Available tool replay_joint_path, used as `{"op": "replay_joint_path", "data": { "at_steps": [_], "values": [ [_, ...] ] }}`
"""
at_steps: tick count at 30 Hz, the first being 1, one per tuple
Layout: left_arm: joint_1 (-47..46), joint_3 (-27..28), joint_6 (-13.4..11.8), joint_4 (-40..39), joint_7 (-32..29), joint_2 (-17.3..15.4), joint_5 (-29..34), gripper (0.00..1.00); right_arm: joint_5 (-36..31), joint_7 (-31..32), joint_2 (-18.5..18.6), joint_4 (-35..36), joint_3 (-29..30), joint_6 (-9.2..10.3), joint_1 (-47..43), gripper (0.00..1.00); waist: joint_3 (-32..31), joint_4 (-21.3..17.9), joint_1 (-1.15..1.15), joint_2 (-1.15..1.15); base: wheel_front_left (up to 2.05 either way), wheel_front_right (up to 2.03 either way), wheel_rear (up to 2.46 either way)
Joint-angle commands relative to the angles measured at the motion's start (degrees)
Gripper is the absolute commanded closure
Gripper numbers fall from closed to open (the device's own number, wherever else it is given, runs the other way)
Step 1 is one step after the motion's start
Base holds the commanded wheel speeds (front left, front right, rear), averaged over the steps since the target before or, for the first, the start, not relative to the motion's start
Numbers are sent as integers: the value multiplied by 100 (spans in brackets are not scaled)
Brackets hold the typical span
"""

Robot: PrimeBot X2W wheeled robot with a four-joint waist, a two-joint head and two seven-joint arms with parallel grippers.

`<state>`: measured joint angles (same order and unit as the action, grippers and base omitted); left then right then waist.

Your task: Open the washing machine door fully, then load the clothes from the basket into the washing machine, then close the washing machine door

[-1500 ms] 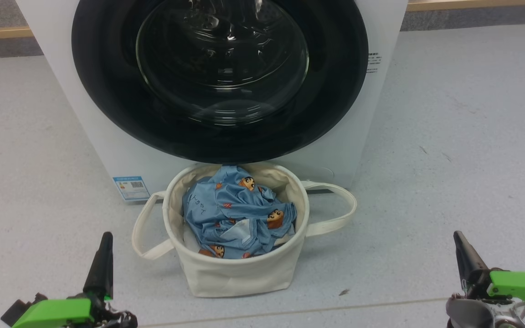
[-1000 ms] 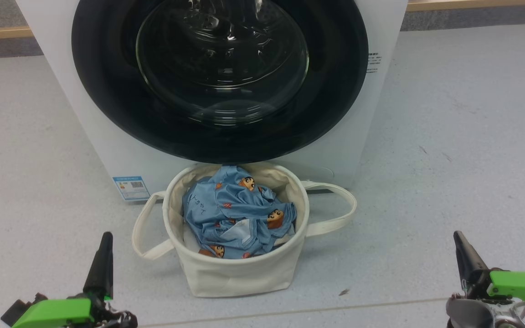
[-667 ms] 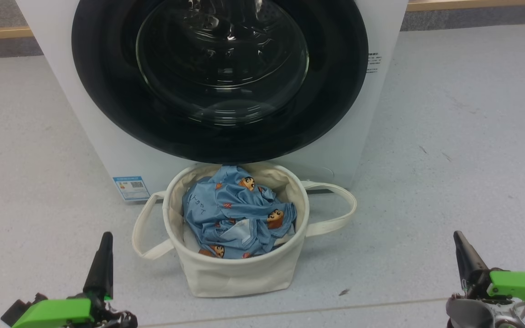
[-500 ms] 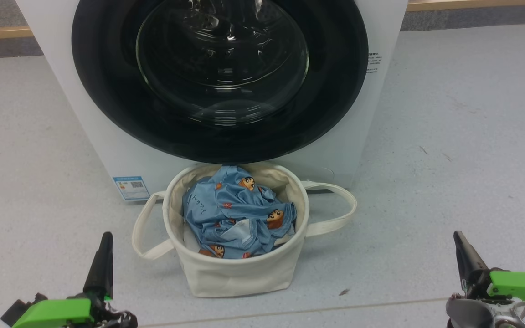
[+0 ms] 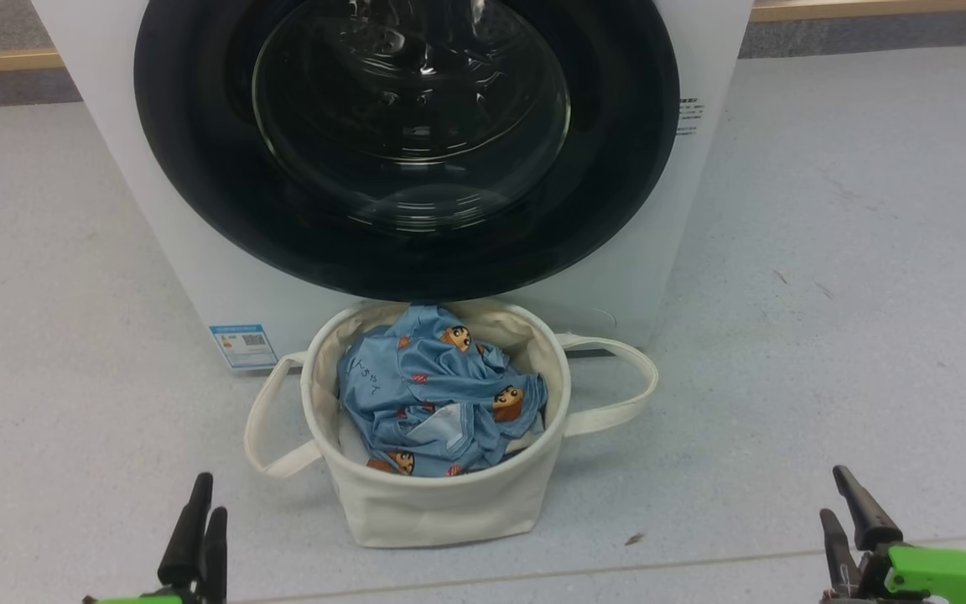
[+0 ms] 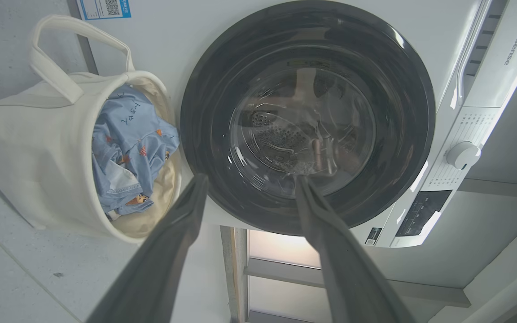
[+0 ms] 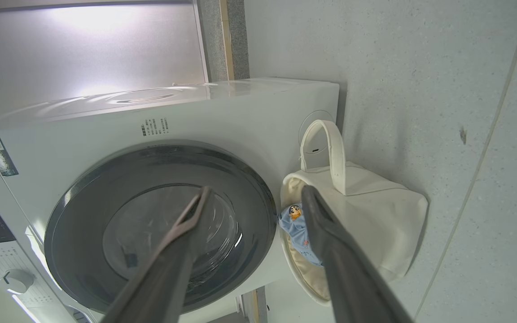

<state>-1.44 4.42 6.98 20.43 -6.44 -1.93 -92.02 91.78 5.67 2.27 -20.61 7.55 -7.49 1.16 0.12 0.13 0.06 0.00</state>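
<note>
The left wrist view took in a white control dial [image 6: 463, 154] high on the big white front-loading washing machine [image 6: 420, 36], above where the head view cropped it. The head view gave the pale grey floor [image 5: 827, 294] stretching wide either side of the round cream canvas basket [image 5: 441, 503]. Light blue cartoon-print clothes [image 5: 433, 394] lay crumpled inside that basket. Behind the basket, the round black-rimmed glass door [image 5: 198, 210] sat shut, its lower edge just over the basket's far rim. The left gripper [image 5: 210, 495], fingers spread, hung near the basket's left. The right gripper [image 5: 833, 493], fingers likewise parted, hung well apart to the basket's right.
</note>
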Motion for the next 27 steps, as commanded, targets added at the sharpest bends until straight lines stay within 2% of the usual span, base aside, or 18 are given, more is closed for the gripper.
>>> {"op": "replay_joint_path", "data": {
  "at_steps": [1,6,19,27],
  "values": [
    [-299,39,-46,-216,17,-62,-4,0,-47,-72,11,195,-18,0,281,0,-10,11,7,0,0,0,0],
    [-355,53,-80,-260,17,-97,8,0,-66,-146,13,213,-58,0,340,0,-4,29,-5,0,0,0,0],
    [-515,151,-194,-318,122,-182,62,0,-72,-328,30,300,-144,0,495,0,3,80,-5,0,0,0,0],
    [-579,77,-157,-363,216,-324,326,0,-256,-473,79,241,-223,0,625,0,-25,113,-6,0,0,0,0]
  ]
}}
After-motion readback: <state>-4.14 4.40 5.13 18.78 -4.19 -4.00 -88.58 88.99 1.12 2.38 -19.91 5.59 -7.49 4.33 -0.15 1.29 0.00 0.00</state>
